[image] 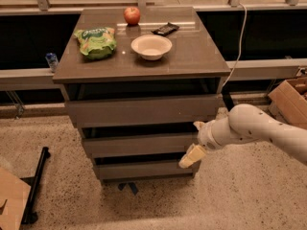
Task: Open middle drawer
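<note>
The middle drawer (139,145) is the medium-height grey-brown front between the taller top drawer front (144,110) and the narrow bottom one (144,169). It looks shut, with a dark gap above it. My gripper (195,141), on a white arm reaching in from the right, is at the right end of the middle drawer's front. One cream finger (191,156) points down-left by the front's lower corner. The other finger shows just above the front, in the gap. The gripper is open and holds nothing.
On the cabinet top (201,56) lie a green chip bag (96,41), a white bowl (151,46), a red apple (132,15) and a dark snack bar (165,29). A cardboard box (290,97) stands at right. A black stand (36,186) is on the floor at left.
</note>
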Controlling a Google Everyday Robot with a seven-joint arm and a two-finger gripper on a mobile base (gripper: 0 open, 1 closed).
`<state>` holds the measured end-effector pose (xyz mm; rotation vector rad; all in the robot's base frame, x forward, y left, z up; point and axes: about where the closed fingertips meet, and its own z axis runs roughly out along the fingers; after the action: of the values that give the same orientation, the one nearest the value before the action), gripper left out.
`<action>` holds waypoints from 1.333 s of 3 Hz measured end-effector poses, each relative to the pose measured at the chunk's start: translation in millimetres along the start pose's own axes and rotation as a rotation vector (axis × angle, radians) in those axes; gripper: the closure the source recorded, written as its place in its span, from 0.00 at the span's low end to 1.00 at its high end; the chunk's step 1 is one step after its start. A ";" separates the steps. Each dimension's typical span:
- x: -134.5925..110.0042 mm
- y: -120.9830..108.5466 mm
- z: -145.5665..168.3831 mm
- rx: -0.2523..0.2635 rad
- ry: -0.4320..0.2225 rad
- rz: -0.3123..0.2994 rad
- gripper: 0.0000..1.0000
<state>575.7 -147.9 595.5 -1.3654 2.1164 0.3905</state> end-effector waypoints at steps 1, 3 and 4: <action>24.8 -45.3 60.9 -0.048 -0.070 0.035 0.00; 18.3 -54.1 84.3 -0.044 -0.108 0.031 0.00; 18.6 -65.1 114.4 -0.064 -0.127 0.043 0.00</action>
<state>664.5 -128.7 498.4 -1.2965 2.0472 0.5518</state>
